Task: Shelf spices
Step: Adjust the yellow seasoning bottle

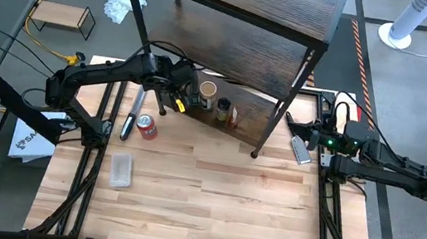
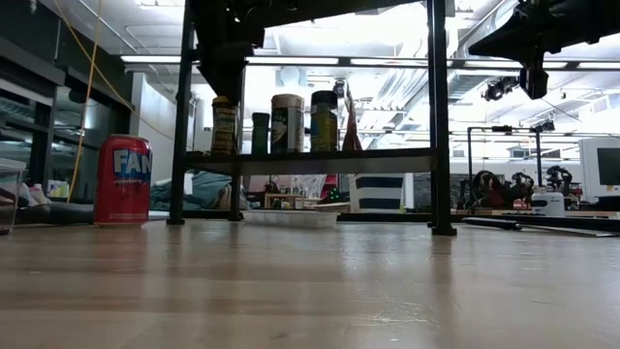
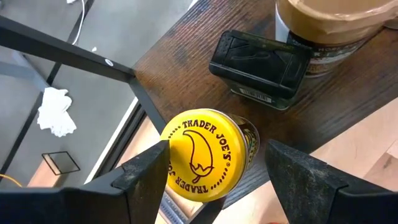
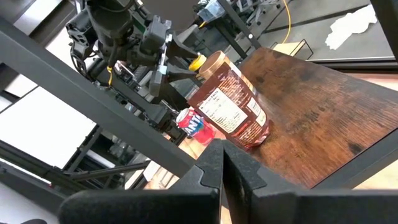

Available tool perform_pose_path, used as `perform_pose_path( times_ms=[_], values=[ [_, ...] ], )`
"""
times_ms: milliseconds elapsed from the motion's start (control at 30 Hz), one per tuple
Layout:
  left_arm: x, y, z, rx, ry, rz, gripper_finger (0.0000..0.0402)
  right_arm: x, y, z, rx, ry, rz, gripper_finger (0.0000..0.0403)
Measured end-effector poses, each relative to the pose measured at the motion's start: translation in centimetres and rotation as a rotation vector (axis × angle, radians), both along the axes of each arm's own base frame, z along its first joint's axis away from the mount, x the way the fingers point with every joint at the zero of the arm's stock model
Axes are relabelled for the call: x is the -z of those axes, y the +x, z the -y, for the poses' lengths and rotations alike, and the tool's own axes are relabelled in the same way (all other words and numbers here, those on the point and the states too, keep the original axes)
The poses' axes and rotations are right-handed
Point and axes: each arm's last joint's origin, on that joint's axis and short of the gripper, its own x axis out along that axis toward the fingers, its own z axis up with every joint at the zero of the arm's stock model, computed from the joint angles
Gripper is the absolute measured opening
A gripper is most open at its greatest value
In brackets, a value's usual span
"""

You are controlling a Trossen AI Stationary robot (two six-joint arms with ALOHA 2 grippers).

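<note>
The shelf [image 1: 238, 6] stands at the table's far side. On its lowest board [image 3: 186, 68] stand a yellow-lidded jar [image 3: 202, 163] at the board's left corner, a small black box [image 3: 261, 62] and a tan-lidded jar [image 3: 336, 18]; further jars [image 1: 227, 111] stand to their right. My left gripper [image 3: 217, 149] is open above the yellow lid, one finger on either side of it. My right gripper [image 4: 221, 168] is shut and holds nothing, hovering at the table's right side [image 1: 292, 129] and pointing toward the shelf. My left gripper comes at the yellow-lidded jar slanting down from above, its fingers flanking the lid. One finger [image 3: 149, 174] overlaps the lid's rim [image 3: 171, 152] in the wrist view, and a gap shows beside the other [image 3: 292, 174]. Whether it touches the jar I cannot tell. The jar stands upright on the board.
A red can [image 1: 146, 127] stands on the table in front of the shelf's left leg, with a dark pen-like object [image 1: 132, 116] beside it. A flat clear plastic piece [image 1: 122, 169] lies nearer. A small light-wood rack [image 1: 60, 16] sits off the table, far left.
</note>
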Motion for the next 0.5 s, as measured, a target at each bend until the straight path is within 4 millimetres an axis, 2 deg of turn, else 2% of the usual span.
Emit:
perform_pose_path(
  times_ms=[233,367,500],
  values=[
    [0.0,0.3,0.5,0.009,-0.011,0.017,0.0257,0.0,0.0,0.0,-0.002,0.0,0.0,0.0],
    [-0.4,0.7,1.6,0.018,-0.058,0.065,0.0257,-0.1,0.0,-0.1,-0.026,0.001,0.013,0.0],
    [-1.6,0.9,3.2,0.065,-0.133,0.126,0.0257,-1.0,0.2,-0.3,-0.127,-0.014,0.107,0.0]
  ],
)
